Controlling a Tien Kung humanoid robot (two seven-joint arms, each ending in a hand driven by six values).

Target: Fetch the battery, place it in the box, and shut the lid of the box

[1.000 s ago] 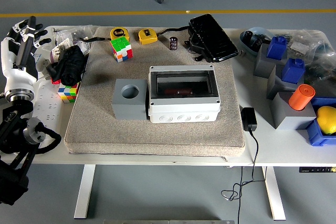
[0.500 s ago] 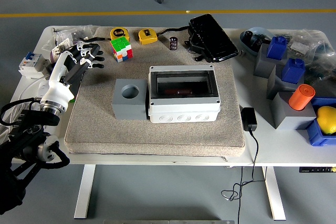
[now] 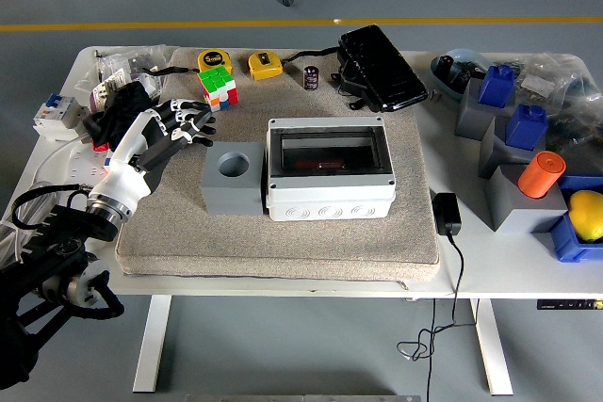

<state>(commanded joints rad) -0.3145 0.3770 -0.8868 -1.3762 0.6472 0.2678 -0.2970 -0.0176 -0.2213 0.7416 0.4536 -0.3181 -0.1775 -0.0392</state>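
Note:
The battery (image 3: 311,77), a small dark cylinder, stands upright at the far edge of the beige mat (image 3: 283,242). The light grey box (image 3: 330,197) sits in the middle of the mat, with a dark window on top and something reddish showing inside. I cannot tell how the lid stands. My left hand (image 3: 185,125), with its fingers spread and empty, hovers over the mat's left part, just left of a grey block with a round hole (image 3: 233,176). The hand is well left of the battery and the box. My right arm is out of view.
A Rubik's cube (image 3: 218,88), two yellow tape measures (image 3: 214,59) (image 3: 265,65) and a black case (image 3: 380,68) lie at the mat's far edge. A black adapter (image 3: 446,214) lies right of the mat. Grey and blue blocks, an orange cylinder (image 3: 542,174) and a yellow ball (image 3: 586,214) crowd the right end.
My left hand has swung from the table's far left edge rightward and over the mat, ending near the grey block. Nothing else has moved.

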